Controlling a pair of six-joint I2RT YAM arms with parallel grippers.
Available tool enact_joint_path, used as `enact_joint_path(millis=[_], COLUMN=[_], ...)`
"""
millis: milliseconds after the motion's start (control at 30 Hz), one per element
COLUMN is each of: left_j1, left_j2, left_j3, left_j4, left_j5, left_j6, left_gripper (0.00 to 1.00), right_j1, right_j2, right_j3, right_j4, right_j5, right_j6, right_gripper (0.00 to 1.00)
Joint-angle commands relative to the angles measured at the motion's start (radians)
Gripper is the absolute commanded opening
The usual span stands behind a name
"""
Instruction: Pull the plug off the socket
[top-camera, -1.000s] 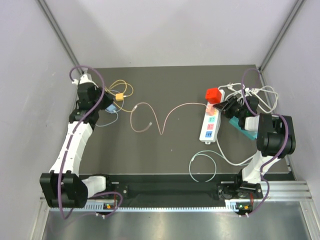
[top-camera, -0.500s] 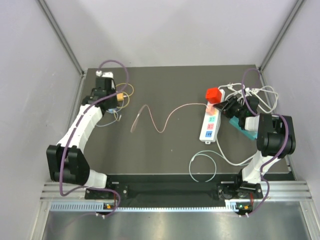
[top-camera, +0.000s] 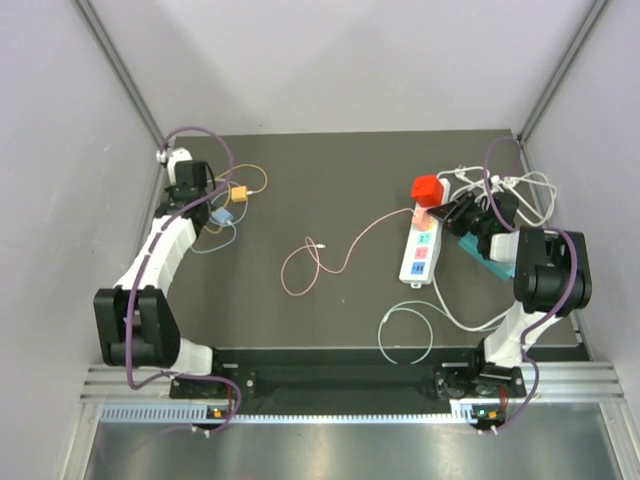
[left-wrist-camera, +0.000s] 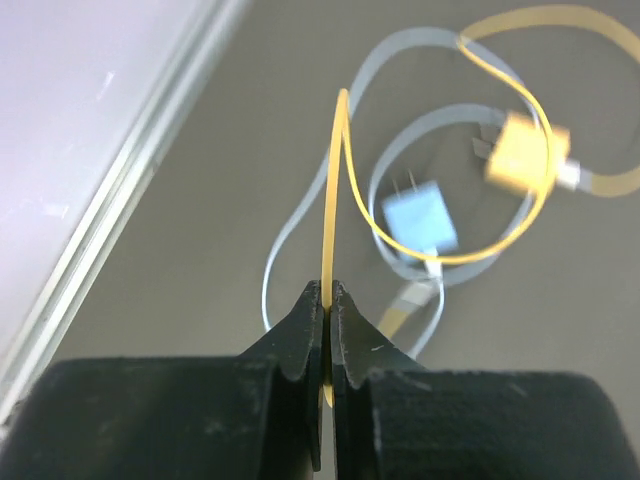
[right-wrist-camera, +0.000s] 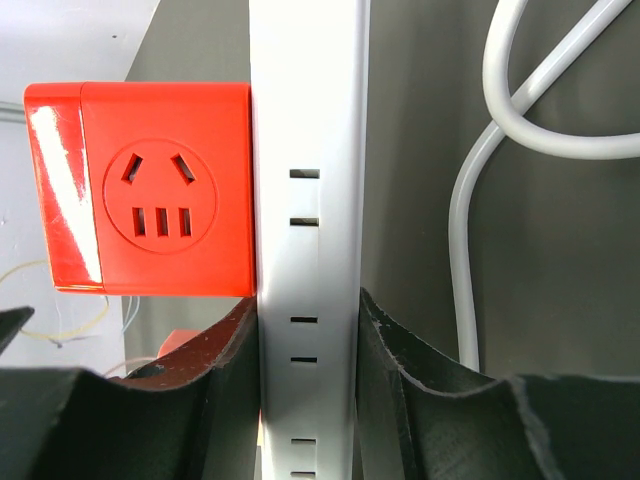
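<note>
The white socket strip (top-camera: 421, 248) lies at the right of the table, and my right gripper (top-camera: 438, 213) is shut on its far end. The wrist view shows its black fingers (right-wrist-camera: 222, 370) clamping the strip's white side (right-wrist-camera: 308, 150). A red cube plug (top-camera: 427, 189) sits in the strip's far end, filling the left of that view as the red cube plug (right-wrist-camera: 150, 185). My left gripper (top-camera: 203, 203) is at the far left, shut on a thin yellow cable (left-wrist-camera: 334, 180). That cable leads to a yellow plug (left-wrist-camera: 523, 150) lying loose beside a blue plug (left-wrist-camera: 418, 222).
A pink cable (top-camera: 330, 262) loops across the table's middle from the strip, with a free end (top-camera: 310, 240). White cords (top-camera: 520, 185) pile up at the far right, and one white cord (top-camera: 410, 325) curls near the front. A grey wall edge (left-wrist-camera: 110, 200) runs left of my left gripper.
My left arm swung out and back at the far left. The pink cable's loop slid rightward into the table's middle. The right arm and strip stayed still.
</note>
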Motion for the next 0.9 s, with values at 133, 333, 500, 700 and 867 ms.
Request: enact_joint_path(millis=[133, 333, 500, 700, 867], left_j1=[0.106, 0.163, 0.178, 0.181, 0.157], left_j2=[0.194, 0.272, 0.167, -0.072, -0.176], left_j3=[0.147, 0.15, 0.069, -0.037, -0.179], left_j4=[0.148, 0.168, 0.241, 0.28, 0.405], left_j5=[0.003, 0.197, 0.365, 0.67, 1.031], left_j6=[-0.139, -0.165, -0.129, -0.11, -0.208], left_gripper=[0.07, 0.64, 0.79, 0.83, 0.89], right_j1=[-0.016, -0.016, -0.016, -0.016, -0.018], right_j2=[-0.021, -0.024, -0.013, -0.015, -0.013], right_j3=[0.025, 0.025, 0.025, 0.016, 0.014], right_j4=[0.129, 0.132, 0.147, 0.212, 0.244], right_j5=[-0.043, -0.046, -0.056, -0.104, -0.136], right_j6=[0.03, 0.03, 0.036, 0.025, 0.024], right_gripper=[0.0, 0.0, 0.0, 0.0, 0.0])
